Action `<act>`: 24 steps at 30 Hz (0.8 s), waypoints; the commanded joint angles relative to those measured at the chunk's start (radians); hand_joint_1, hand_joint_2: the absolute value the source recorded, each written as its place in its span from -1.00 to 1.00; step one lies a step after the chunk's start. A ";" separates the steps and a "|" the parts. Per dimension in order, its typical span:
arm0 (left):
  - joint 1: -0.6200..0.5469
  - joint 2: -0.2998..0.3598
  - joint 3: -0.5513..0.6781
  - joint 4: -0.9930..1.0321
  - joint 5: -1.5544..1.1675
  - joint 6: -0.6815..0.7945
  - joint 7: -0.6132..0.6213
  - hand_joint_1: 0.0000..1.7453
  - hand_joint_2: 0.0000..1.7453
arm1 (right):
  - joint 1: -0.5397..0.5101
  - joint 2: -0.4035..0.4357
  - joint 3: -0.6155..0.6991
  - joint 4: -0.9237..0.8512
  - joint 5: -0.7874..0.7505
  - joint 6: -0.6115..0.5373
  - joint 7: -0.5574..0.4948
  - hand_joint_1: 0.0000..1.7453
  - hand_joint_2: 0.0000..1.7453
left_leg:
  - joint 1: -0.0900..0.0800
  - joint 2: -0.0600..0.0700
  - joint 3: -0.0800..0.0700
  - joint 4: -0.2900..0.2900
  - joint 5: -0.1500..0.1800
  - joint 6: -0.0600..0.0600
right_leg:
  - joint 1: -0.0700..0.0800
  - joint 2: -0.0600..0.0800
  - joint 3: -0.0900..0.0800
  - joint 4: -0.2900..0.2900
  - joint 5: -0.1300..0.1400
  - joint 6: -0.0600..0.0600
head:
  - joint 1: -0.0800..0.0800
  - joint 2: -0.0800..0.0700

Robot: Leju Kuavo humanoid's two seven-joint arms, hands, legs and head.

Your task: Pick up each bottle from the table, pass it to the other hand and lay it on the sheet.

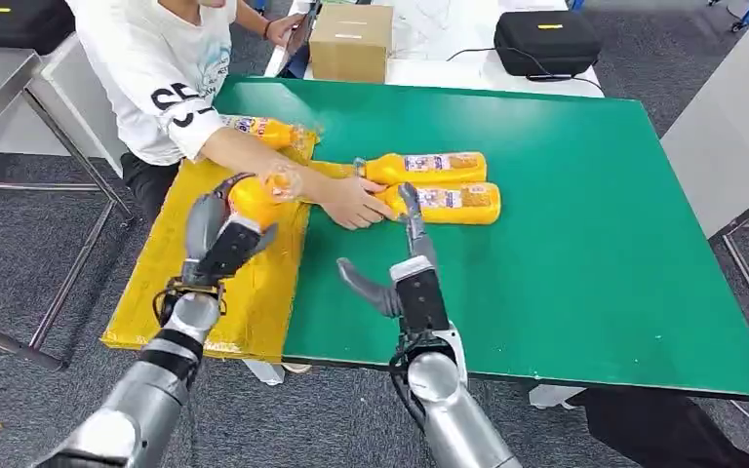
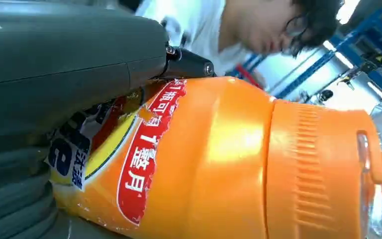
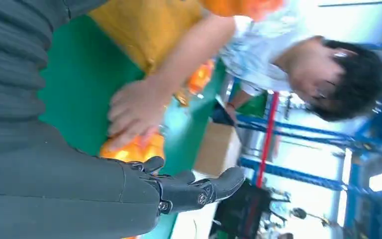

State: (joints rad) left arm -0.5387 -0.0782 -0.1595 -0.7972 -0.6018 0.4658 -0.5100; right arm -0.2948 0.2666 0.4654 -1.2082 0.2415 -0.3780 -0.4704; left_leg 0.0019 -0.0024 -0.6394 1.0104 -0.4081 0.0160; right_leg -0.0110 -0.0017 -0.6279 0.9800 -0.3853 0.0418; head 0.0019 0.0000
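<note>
A person in a white shirt [image 1: 161, 73] leans in from the far left, forearm stretched across the yellow sheet [image 1: 210, 263] and hand [image 1: 351, 202] resting on the near one of two bottles lying on the green table [image 1: 585, 244]. That arm crosses just beyond the left hand [image 1: 222, 234] and stands between it and the far part of the sheet. The person's hand sits just left of the right hand's [image 1: 405, 268] raised fingertips.

The left hand grasps a bottle [image 1: 258, 200] over the sheet, its cap [image 2: 318, 174] pointing far and right, long axis tilted up from the wrist. The right hand is released, fingers spread, holding nothing, above the table's near middle.

The two table bottles, far [image 1: 429, 168] and near [image 1: 453, 203], lie side by side and touching, long axes running left to right, necks to the left. A fourth bottle [image 1: 268, 130] lies on the sheet's far edge by the person's elbow. Beyond the table stand a cardboard box [image 1: 351, 41] and a black case [image 1: 546, 41].
</note>
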 commanded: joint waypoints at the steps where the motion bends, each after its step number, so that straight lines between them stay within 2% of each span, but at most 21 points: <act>1: -0.168 0.116 -0.073 0.291 -0.211 -0.002 0.034 1.00 1.00 | -0.012 -0.049 -0.039 -0.052 -0.031 0.018 -0.010 -1.00 1.00 | 0.001 0.000 0.004 0.000 -0.001 -0.001 | 0.001 0.000 0.004 0.000 -0.001 -0.001 | 0.000 0.000; 6: -0.165 0.113 -0.073 0.290 -0.211 0.001 0.033 1.00 1.00 | -0.011 -0.048 -0.038 -0.052 -0.031 0.018 -0.010 -1.00 1.00 | 0.001 0.001 0.006 0.000 -0.002 -0.001 | 0.001 0.000 0.006 0.000 -0.002 -0.001 | 0.000 0.000; 8: -0.180 0.150 -0.153 0.345 -0.324 -0.062 0.081 1.00 1.00 | -0.013 -0.052 -0.038 -0.057 -0.040 0.027 -0.017 -1.00 1.00 | 0.001 0.000 0.007 0.000 -0.003 -0.001 | 0.001 -0.001 0.007 0.000 -0.003 -0.002 | 0.000 0.000; 10: -0.180 0.189 -0.211 0.388 -0.415 -0.048 0.101 1.00 1.00 | -0.010 -0.057 -0.048 -0.056 -0.044 0.033 -0.019 -1.00 1.00 | 0.001 0.002 0.004 -0.001 -0.001 -0.001 | 0.001 0.001 0.004 0.000 -0.001 -0.001 | 0.000 0.000; 11: -0.177 0.203 -0.234 0.420 -0.450 -0.053 0.109 1.00 1.00 | -0.015 -0.058 -0.054 -0.049 -0.047 0.037 -0.024 -1.00 1.00 | 0.001 0.002 0.008 -0.001 -0.002 -0.001 | 0.001 0.001 0.007 0.000 -0.002 -0.002 | 0.000 0.000; 15: -0.171 0.222 -0.285 0.481 -0.518 -0.097 0.135 1.00 1.00 | -0.051 -0.057 -0.076 0.008 -0.054 0.050 -0.004 -1.00 1.00 | 0.001 0.004 0.006 -0.001 -0.002 -0.001 | 0.001 0.002 0.005 0.000 -0.001 -0.001 | 0.000 0.000; 19: -0.181 0.237 -0.355 0.526 -0.595 -0.240 0.179 1.00 1.00 | -0.119 -0.053 -0.096 0.135 -0.057 0.084 0.023 -1.00 1.00 | 0.001 0.004 0.003 0.000 0.000 -0.001 | 0.001 0.001 0.002 0.000 0.000 -0.001 | 0.000 0.000; 20: -0.184 0.246 -0.399 0.535 -0.641 -0.281 0.192 1.00 1.00 | -0.135 -0.050 -0.099 0.168 -0.055 0.097 0.025 -1.00 1.00 | 0.001 0.004 0.006 0.000 -0.002 -0.002 | 0.001 0.002 0.006 0.000 -0.001 -0.002 | 0.000 0.000; 24: -0.180 0.257 -0.433 0.550 -0.672 -0.348 0.196 1.00 1.00 | -0.151 -0.042 -0.099 0.212 -0.052 0.122 0.024 -1.00 1.00 | 0.001 0.004 0.008 -0.001 -0.002 -0.001 | 0.001 0.003 0.008 -0.001 -0.001 -0.001 | 0.000 0.000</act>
State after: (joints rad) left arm -0.6853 0.1309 -0.4201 -0.4001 -1.2159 0.2284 -0.3307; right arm -0.3429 0.2312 0.3960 -1.1997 0.1911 -0.2884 -0.4494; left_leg 0.0023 -0.0029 -0.6381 1.0101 -0.4075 0.0157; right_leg -0.0110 -0.0022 -0.6253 0.9810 -0.3854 0.0415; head 0.0023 0.0000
